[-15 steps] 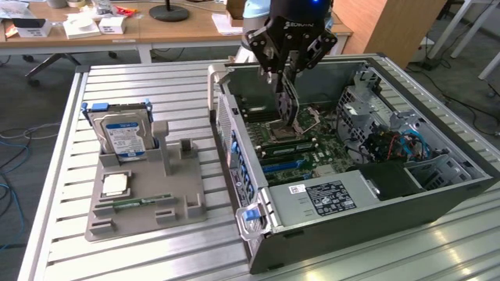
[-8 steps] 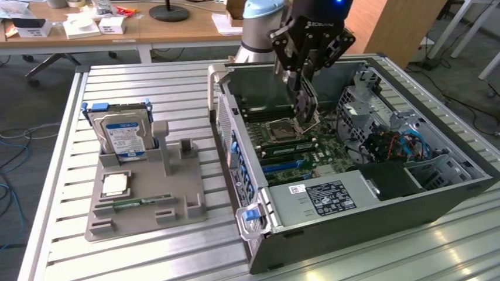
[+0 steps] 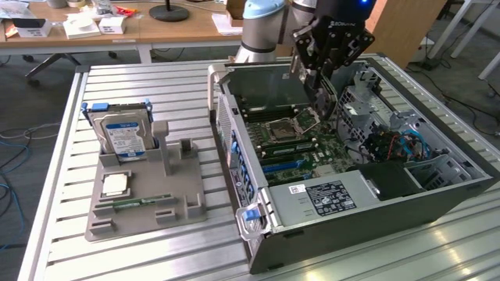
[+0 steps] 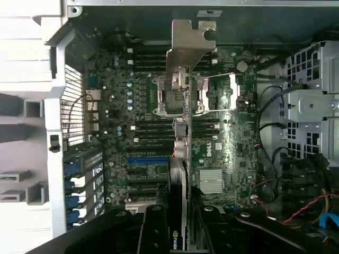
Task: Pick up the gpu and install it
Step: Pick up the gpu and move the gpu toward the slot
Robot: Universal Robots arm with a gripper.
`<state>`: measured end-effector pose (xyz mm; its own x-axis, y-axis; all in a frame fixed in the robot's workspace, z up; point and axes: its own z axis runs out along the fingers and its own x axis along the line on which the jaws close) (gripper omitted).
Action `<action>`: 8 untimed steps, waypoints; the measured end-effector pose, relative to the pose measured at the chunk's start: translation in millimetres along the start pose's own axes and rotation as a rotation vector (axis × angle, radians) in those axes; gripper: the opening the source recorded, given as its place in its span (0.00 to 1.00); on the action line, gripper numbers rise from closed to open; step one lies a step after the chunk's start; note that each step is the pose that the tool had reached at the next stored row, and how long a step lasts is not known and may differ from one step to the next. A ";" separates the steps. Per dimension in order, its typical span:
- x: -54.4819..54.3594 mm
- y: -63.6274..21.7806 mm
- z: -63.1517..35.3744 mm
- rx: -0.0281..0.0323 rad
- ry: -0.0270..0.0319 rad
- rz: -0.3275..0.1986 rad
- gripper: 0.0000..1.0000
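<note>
The fingers [image 4: 153,230] are two black pads pinching the gpu [image 4: 181,159] between them, one on each face of the card. The wrist view looks straight along the card's thin edge, from a green logo beside the pads out to the metal end bracket [image 4: 190,39] at the far end. The exterior view gives the side-on picture instead. There the gripper [image 3: 324,73] hangs from the arm over the open computer case [image 3: 375,222], with the gpu [image 3: 324,99] held upright as a dark narrow strip reaching down into the case.

In the wrist view, the card lies over the motherboard [image 4: 222,137], crossing the CPU socket [image 4: 164,98], and a blue slot [image 4: 148,160] sits just beside its line. From the exterior view, the card's lower end is above the CPU socket [image 3: 281,130] area of the motherboard [image 3: 305,149]. Whether it touches the board cannot be told.

The exterior view also takes in the power supply [image 3: 320,196] at the near end of the case. Well apart on the slatted table [image 3: 156,82] stands a grey holder [image 3: 184,202] carrying the hard drive [image 3: 123,132] upright and a memory stick [image 3: 140,202] lying flat.
</note>
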<state>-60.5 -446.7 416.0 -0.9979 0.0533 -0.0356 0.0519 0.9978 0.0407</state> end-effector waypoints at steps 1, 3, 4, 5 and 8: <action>-4.5 0.4 0.1 0.0000 0.0000 0.000 0.26; -13.9 1.1 0.5 0.0001 0.0000 0.000 0.26; -17.9 1.4 0.7 0.0000 0.0000 0.000 0.26; -22.9 1.7 0.9 0.0000 0.0000 0.000 0.26; -35.7 2.6 1.4 -0.0001 0.0000 0.000 0.26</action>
<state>-24.7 -445.9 416.0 -0.9979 0.0532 -0.0356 0.0517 0.9978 0.0408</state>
